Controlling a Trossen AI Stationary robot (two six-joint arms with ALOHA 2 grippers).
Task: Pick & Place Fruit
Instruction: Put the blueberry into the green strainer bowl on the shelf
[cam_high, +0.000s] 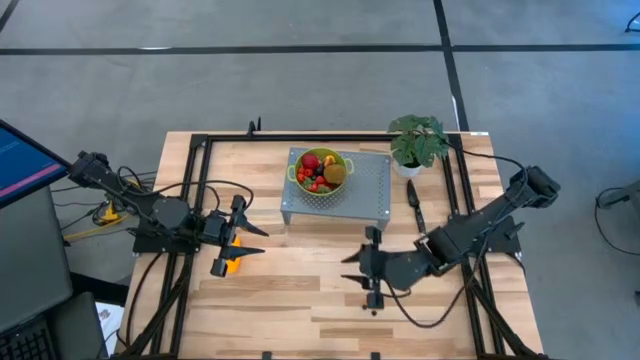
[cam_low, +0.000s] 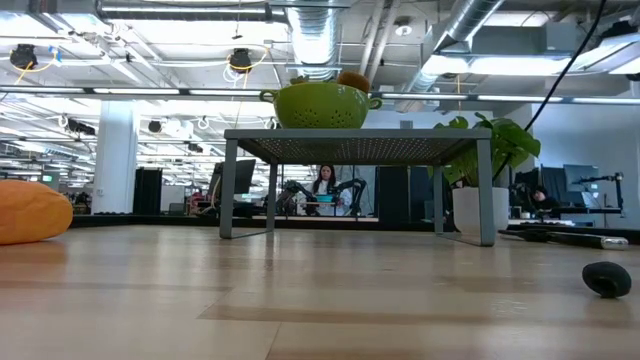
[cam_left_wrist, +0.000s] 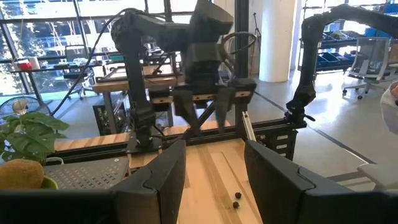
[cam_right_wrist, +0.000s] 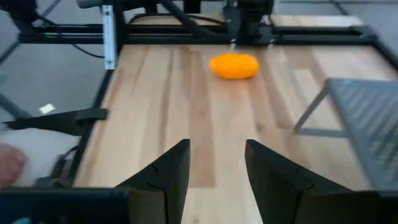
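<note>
Green colander (cam_high: 321, 172) on the grey rack (cam_high: 365, 195) holds mixed fruit (cam_high: 322, 171). Orange fruit (cam_high: 232, 264) lies on worktop (cam_high: 300, 290) well below my left fingers (cam_high: 243, 231); both fingers pairs part-open, empty; right fingers (cam_high: 357, 272) well apart.

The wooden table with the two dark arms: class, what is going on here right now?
Two robot arms are sorting fruit on a wooden table. A green colander bowl full of mixed fruit sits on a grey perforated metal stand. One long orange fruit lies loose on the wood. The left gripper hovers high above that fruit with its jaws apart, holding nothing. The right gripper, also open and empty, moves near the table's middle. A leafy green potted plant stands beside the stand.
</note>
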